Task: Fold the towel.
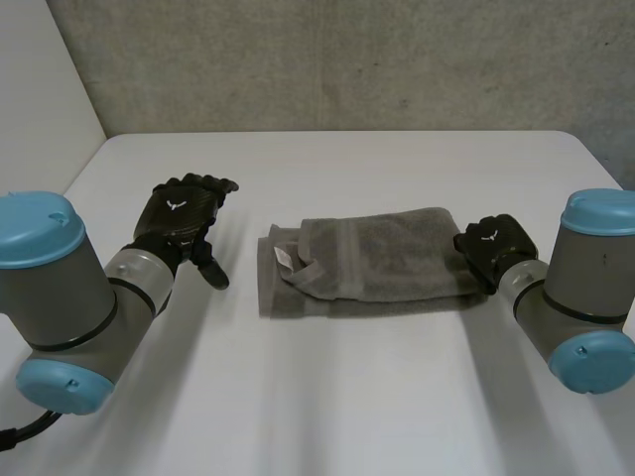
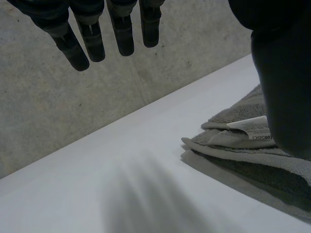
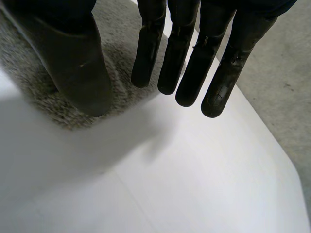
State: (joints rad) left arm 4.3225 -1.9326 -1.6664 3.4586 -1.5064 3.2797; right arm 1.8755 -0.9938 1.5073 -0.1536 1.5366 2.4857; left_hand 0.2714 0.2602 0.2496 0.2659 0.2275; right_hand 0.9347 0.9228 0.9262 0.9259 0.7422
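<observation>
Between the two hands, the grey towel [image 1: 362, 263] lies folded on the desk [image 1: 327, 397]. The left hand [image 1: 184, 220] has its fingers [image 2: 92, 41] spread beside the towel. The right hand [image 1: 493, 248] holds straight fingers [image 3: 194, 63] over its end, gripping nothing. Folding looks nearly finished.

Grey towel [image 1: 372, 266], folded into a long flat rectangle, white label showing, mid-table
</observation>
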